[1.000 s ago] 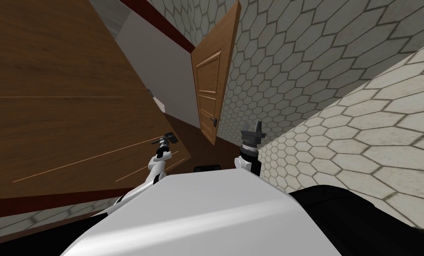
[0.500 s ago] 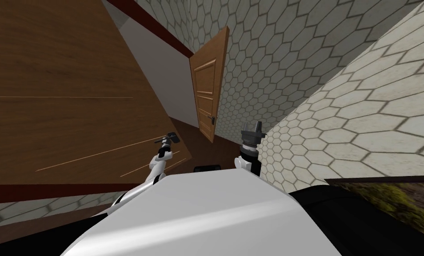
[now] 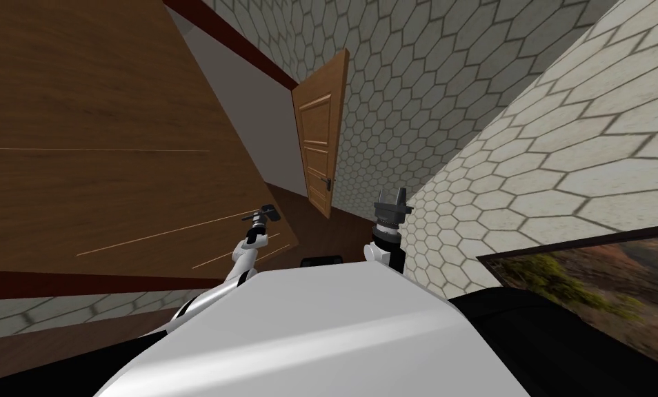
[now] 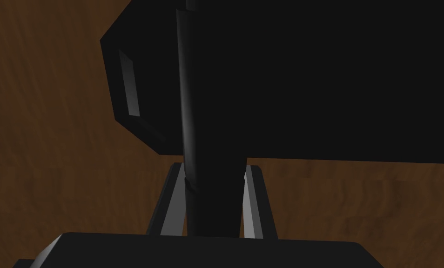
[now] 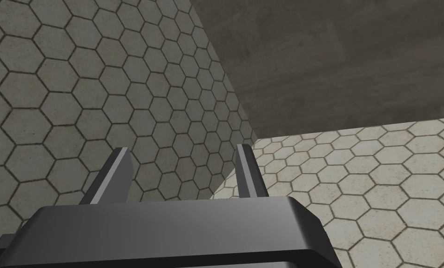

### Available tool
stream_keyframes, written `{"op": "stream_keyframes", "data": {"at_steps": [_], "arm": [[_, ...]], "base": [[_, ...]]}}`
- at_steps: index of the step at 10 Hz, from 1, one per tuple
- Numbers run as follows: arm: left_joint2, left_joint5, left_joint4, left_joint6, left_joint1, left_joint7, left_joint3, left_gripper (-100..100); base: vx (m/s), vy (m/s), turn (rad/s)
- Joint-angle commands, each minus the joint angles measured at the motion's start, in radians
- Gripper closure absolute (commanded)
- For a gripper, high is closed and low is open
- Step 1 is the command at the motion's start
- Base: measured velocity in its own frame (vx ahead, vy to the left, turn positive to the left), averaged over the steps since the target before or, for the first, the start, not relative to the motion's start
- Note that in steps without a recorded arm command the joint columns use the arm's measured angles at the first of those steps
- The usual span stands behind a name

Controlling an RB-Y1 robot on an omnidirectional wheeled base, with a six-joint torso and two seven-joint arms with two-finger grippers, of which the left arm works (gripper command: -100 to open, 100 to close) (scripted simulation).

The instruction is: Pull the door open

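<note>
- Standing at a wide angle to the plain grey surface (image 3: 252, 117) beyond it, the dark brown door (image 3: 100, 138) takes up the left of the head view, with its free edge close in front of me. I judge the pull to be well along.
- What is left, as I read it, is a little more swing and then the release. The hinge side lies outside the head view, so I cannot tell exactly how far the door stands open.
- The left gripper (image 3: 265, 214) sits at that free edge, too small in the head view for its fingers to be read.
- The left wrist view supplies the grasp. The left gripper (image 4: 214, 166) has its two fingers pressed against both sides of a dark lever handle (image 4: 207, 204), which rises from a black handle plate (image 4: 137, 93) on the brown wood.
- The head view adds the surroundings. A lighter door (image 3: 318, 151), farther ahead, stands ajar against the hexagon-tiled wall (image 3: 424, 89).
- The right gripper (image 3: 392, 198) is raised just right of centre, well apart from both doors.
- In its wrist view the right gripper (image 5: 183, 150) has its fingers spread wide with nothing between them.
- A framed picture (image 3: 596, 276) hangs on the tiled wall at far right.
</note>
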Motion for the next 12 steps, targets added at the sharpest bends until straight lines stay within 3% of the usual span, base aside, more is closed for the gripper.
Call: {"op": "stream_keyframes", "data": {"at_steps": [1,8,12], "arm": [[0.004,-0.001,0.003,-0.004,0.000,0.010,-0.013,100],[0.033,-0.008,0.010,-0.023,0.005,0.066,-0.091,100],[0.041,-0.012,0.017,-0.028,0.005,0.085,-0.118,100]], "base": [[-0.196,0.030,-0.090],[-0.207,0.034,-0.105],[-0.149,0.030,-0.065]]}}
